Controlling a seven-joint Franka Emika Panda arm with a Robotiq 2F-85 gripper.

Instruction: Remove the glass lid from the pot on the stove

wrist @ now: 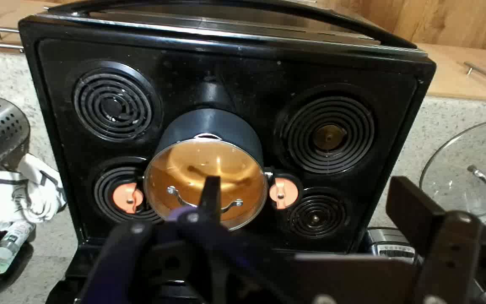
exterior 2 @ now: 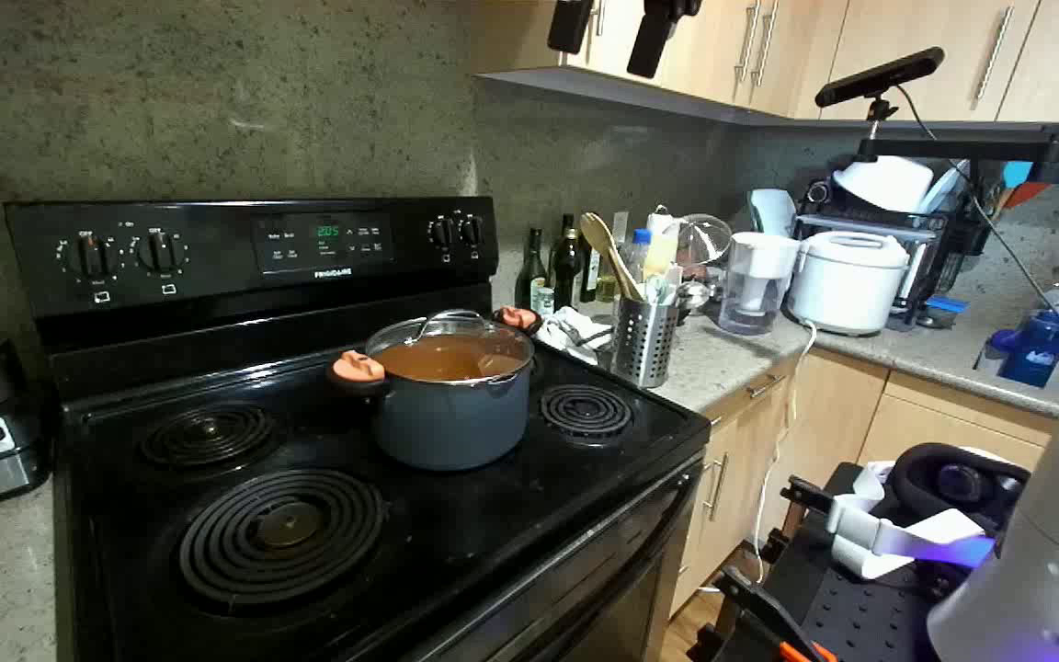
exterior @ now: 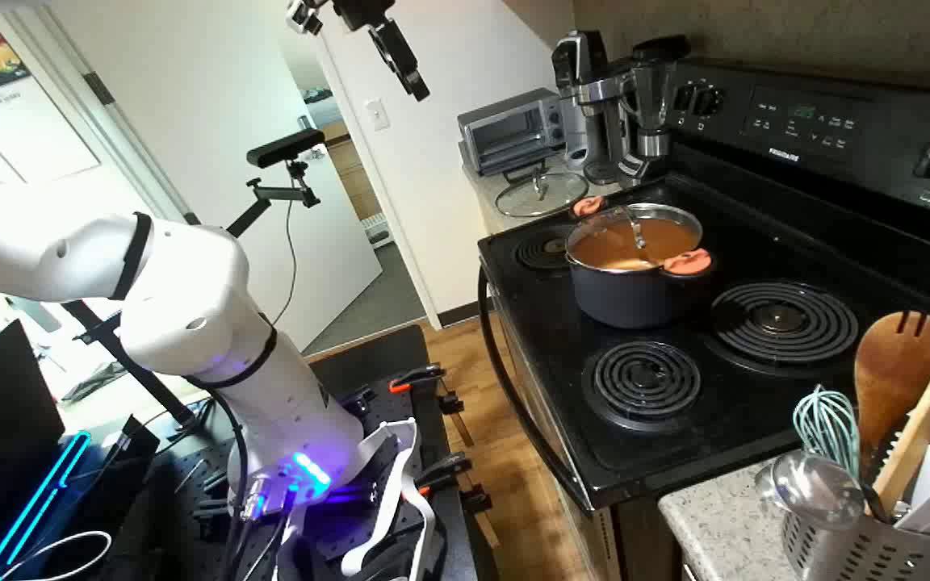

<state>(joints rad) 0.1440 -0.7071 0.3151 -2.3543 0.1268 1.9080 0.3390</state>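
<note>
The dark grey pot stands upright near the middle of the black stove, between the coil burners. The glass lid lies on the pot, with the orange inside showing through. An arched metal handle is on the lid. Pinkish-red pieces sit on both pot handles. My gripper is open and empty, high above the stove. In the wrist view one finger covers part of the lid.
A separate glass lid lies on the counter before the toaster oven. A blender stands beside the stove. The raised control panel is behind the pot. A utensil holder stands on the opposite counter.
</note>
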